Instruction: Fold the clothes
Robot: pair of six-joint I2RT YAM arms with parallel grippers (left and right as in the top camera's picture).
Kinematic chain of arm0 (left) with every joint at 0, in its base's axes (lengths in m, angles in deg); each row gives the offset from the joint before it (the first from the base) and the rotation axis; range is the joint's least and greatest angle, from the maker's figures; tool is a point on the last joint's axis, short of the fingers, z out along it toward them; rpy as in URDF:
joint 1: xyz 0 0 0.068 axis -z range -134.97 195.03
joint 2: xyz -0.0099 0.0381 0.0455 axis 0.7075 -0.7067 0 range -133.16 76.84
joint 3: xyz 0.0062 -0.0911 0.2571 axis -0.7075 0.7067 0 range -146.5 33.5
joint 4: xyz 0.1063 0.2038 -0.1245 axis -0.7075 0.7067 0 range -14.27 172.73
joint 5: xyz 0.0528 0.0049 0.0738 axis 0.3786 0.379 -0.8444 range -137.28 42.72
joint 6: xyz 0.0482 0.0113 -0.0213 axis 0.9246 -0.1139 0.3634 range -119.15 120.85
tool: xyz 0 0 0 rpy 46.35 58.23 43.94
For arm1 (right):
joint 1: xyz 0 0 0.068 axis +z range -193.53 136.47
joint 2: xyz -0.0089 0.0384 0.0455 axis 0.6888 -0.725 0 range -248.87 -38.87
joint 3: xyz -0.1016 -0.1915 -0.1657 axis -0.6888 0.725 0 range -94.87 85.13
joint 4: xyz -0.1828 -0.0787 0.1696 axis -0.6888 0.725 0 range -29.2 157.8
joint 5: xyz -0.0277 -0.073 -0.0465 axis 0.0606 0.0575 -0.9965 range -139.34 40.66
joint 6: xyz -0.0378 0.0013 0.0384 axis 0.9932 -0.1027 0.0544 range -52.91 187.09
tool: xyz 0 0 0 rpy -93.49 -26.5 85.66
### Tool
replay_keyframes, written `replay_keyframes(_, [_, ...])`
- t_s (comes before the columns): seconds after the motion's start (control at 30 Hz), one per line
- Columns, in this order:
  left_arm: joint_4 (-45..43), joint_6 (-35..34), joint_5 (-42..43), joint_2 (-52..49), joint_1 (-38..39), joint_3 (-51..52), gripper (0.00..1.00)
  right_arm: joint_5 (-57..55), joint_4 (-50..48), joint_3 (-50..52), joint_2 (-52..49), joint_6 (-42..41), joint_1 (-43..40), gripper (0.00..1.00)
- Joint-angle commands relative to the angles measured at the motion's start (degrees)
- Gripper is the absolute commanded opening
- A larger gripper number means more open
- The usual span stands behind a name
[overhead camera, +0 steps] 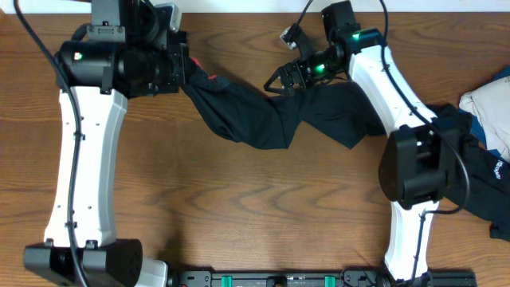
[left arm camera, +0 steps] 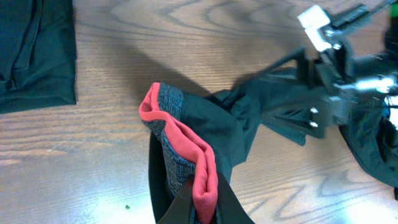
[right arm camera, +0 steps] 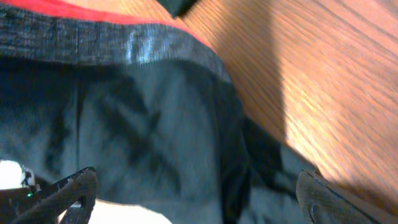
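Note:
A long black trouser-like garment [overhead camera: 263, 119] hangs raised by its left end, the rest trailing onto the far middle of the table. Its coral-red inner band [left arm camera: 200, 163] is bunched up at its left end. My left gripper [overhead camera: 188, 73] is shut on that band, pinched between its fingers [left arm camera: 204, 208]. My right gripper [overhead camera: 280, 78] hovers over the garment's middle with its fingers spread wide. Black fabric [right arm camera: 155, 130] fills the space between and below them [right arm camera: 199, 193]. The right gripper also shows in the left wrist view [left arm camera: 320, 81], and the red band shows in the right wrist view [right arm camera: 62, 9].
A pile of other clothes lies at the right edge: white [overhead camera: 488, 108], blue and black [overhead camera: 482, 179]. A folded black piece [left arm camera: 34, 53] lies to the upper left in the left wrist view. Bare wood [overhead camera: 263, 207] lies in front of the garment.

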Motion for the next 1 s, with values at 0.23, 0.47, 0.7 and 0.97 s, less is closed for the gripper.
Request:
replay_keyframes(0.23, [2.4, 1.42, 1.81, 6.99, -0.07, -0.04, 0.06, 13.46, -4.07, 0.04, -7.15, 2.34, 2.38, 0.99])
replay_keyframes(0.47, [3.69, 1.42, 1.81, 7.02, -0.07, -0.04, 0.06, 18.86, -6.97, 0.04, -9.11, 2.29, 4.02, 0.99])
replay_keyframes(0.7, [3.89, 1.4, 1.79, 7.02, -0.09, -0.04, 0.06, 19.34, -7.02, 0.04, -9.27, -0.98, 5.57, 0.99])
replay_keyframes(0.97, [4.28, 2.51, 1.77, 7.1, -0.09, -0.04, 0.06, 18.82, -6.69, 0.04, -9.22, -3.82, 5.4, 0.99])
